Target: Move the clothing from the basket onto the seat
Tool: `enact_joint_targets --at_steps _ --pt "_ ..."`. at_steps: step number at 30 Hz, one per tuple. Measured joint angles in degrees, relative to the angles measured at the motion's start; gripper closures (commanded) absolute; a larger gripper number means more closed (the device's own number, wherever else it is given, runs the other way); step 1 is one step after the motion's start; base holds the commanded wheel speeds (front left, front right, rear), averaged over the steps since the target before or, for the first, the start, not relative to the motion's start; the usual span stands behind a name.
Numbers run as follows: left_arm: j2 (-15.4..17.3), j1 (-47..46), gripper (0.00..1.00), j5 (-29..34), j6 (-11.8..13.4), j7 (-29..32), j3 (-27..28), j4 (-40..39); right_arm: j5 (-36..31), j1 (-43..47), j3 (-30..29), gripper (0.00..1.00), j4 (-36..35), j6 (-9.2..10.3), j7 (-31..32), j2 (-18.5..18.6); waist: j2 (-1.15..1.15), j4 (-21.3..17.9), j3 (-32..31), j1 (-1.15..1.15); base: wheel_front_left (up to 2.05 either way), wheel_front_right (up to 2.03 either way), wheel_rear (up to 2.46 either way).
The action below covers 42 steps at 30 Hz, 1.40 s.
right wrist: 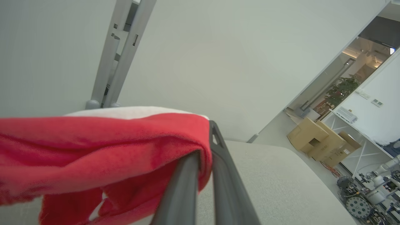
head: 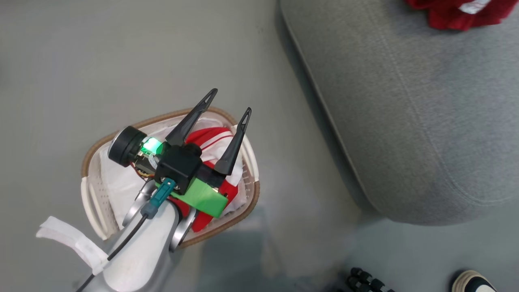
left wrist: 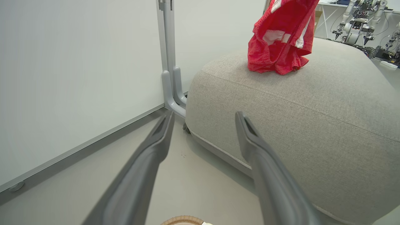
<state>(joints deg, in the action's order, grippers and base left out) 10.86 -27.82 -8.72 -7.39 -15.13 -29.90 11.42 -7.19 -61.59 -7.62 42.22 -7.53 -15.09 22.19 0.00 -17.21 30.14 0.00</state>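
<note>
The basket (head: pixel 252 202) stands on the floor at the lower left of the head view, and its brown rim (left wrist: pixel 181 220) peeks in at the bottom of the left wrist view. Red and white clothing (head: pixel 211 138) lies inside on the white liner. My left gripper (head: pixel 231 100) hovers open over it, its fingers (left wrist: pixel 204 115) pointing toward the seat (left wrist: pixel 312 125). My right gripper (right wrist: pixel 206 140) is shut on a red garment (right wrist: pixel 93 147). That garment (left wrist: pixel 278 40) hangs down with its lower end resting on the grey seat (head: pixel 425 121), at the head view's top right (head: pixel 458 14).
A white wall with a grey metal post (left wrist: pixel 170 62) stands behind the seat. A person's shoe (head: pixel 472 282) and a black knobbly object (head: pixel 367 280) are at the floor's near edge. Cardboard boxes (right wrist: pixel 322 140) and other robot arms (left wrist: pixel 359 18) stand farther off.
</note>
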Motion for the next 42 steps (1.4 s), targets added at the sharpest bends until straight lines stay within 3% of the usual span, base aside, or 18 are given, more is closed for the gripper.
enact_joint_targets --at_steps 1,2,5,11,17,23,30,36,42 --pt "0.35 -0.13 0.00 0.00 0.00 0.00 -0.18 0.04 -1.79 0.09 -2.44 0.53 1.35 0.00 0.00 0.47 0.00 0.75 0.59 0.00 0.00 0.00 0.00" --pt "0.58 -0.19 0.00 0.00 0.00 0.00 -0.24 0.09 -3.59 0.46 -4.81 0.00 2.50 0.00 -0.01 0.60 0.00 1.45 1.13 0.00 0.00 0.00 0.00" --pt "0.94 -0.25 0.00 0.00 0.00 0.00 0.23 0.36 -6.66 2.70 -11.87 0.00 4.68 0.00 0.00 -0.63 0.00 3.24 2.48 0.00 0.00 0.00 0.00" --pt "0.54 0.58 0.00 -0.21 0.00 0.01 4.20 1.59 -10.92 11.18 -20.67 0.00 3.53 -0.01 0.00 -5.13 0.00 5.61 3.13 0.00 0.00 0.00 0.00" --pt "-1.01 3.79 0.00 -0.02 0.09 0.00 7.91 3.13 -10.09 21.10 -22.60 0.00 0.94 0.00 0.00 -8.72 0.00 5.94 0.37 0.00 0.00 0.00 0.00" --pt "-2.19 7.18 0.00 1.01 0.93 0.00 12.44 4.02 -5.92 28.80 -18.15 0.00 -3.67 0.00 0.00 -11.45 0.00 5.84 -3.83 0.00 0.00 0.00 0.00" --pt "-3.97 11.97 0.00 0.82 2.77 0.00 19.74 4.43 0.67 34.29 -7.47 0.00 -11.92 0.00 0.00 -15.04 0.00 6.90 -9.08 0.00 0.00 0.00 0.00" --pt "-4.87 15.03 0.00 0.89 2.94 0.01 25.66 5.69 5.44 36.22 1.48 0.00 -14.84 0.00 0.00 -17.50 0.00 9.90 -12.67 0.00 0.00 0.00 0.00" --pt "-6.44 16.79 0.00 -0.26 2.52 0.00 30.89 7.35 8.94 38.67 3.72 0.00 -17.22 0.00 0.00 -18.41 0.00 14.24 -15.33 0.00 0.00 0.00 0.00"
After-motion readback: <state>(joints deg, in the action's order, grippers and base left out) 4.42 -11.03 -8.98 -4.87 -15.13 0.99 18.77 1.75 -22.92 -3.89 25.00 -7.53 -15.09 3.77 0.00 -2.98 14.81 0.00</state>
